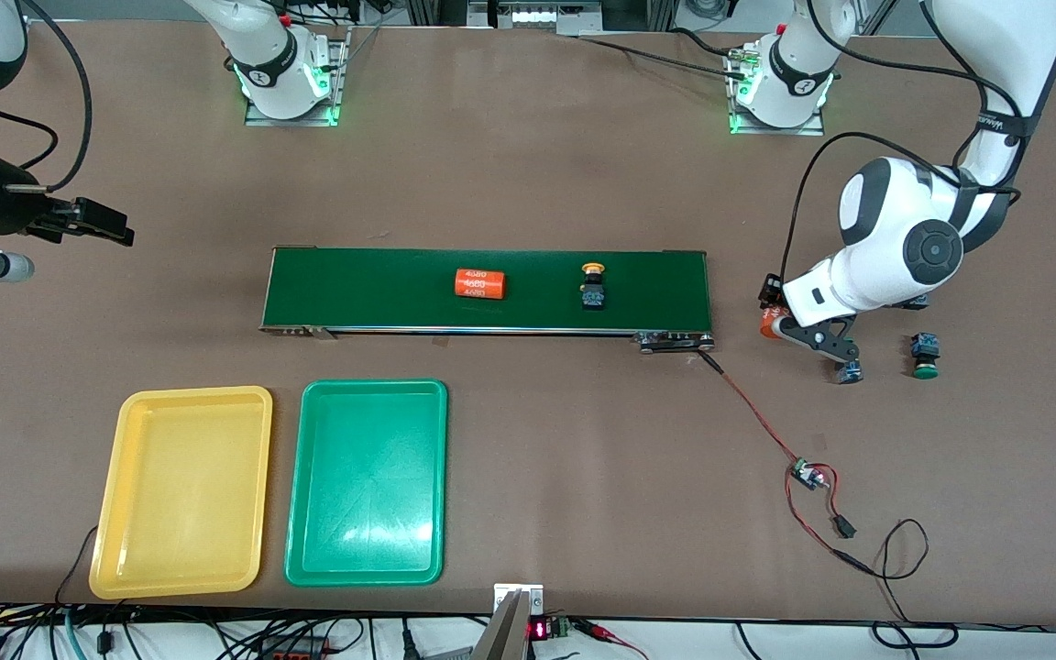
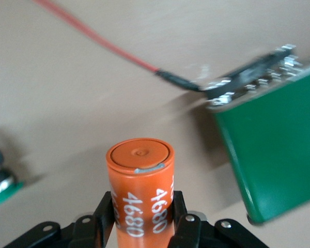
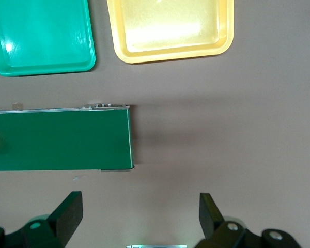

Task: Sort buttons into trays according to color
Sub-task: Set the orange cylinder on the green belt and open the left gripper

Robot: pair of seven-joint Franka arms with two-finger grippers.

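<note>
The left gripper [image 2: 144, 219] is closed on an orange cylinder marked 4680 [image 2: 140, 181], which stands upright between the fingers [image 2: 104, 214]; it is positioned low over the table [image 1: 528, 165], just off the conveyor belt's [image 1: 491, 289] end toward the left arm's end of the table. In the front view only a small orange patch of this cylinder shows beneath the wrist, so whether its base touches the table cannot be determined.

Nearest the front camera lie the two trays, side by side and empty: the yellow tray [image 1: 181, 490] toward the right arm's end of the table, the green tray [image 1: 367, 481] just beside it. A red-and-black wire with a small circuit board [image 1: 808, 475] runs from the belt end toward the front edge.

Farther from the camera, a green-capped button [image 1: 925, 356] lies on the table near the left gripper, and another blue-bodied button [image 1: 849, 371] lies just beside the gripper, its cap colour not readable. A further dark object lies partly hidden under the left arm.

On the belt, a yellow-capped button [image 1: 593, 285] lies toward the left arm's end; a second orange 4680 cylinder [image 1: 480, 283] lies on its side near the middle, well apart from the button.

The right gripper [image 3: 139, 217] waits with its fingers spread wide and nothing between them, over bare table off the belt's other end.
</note>
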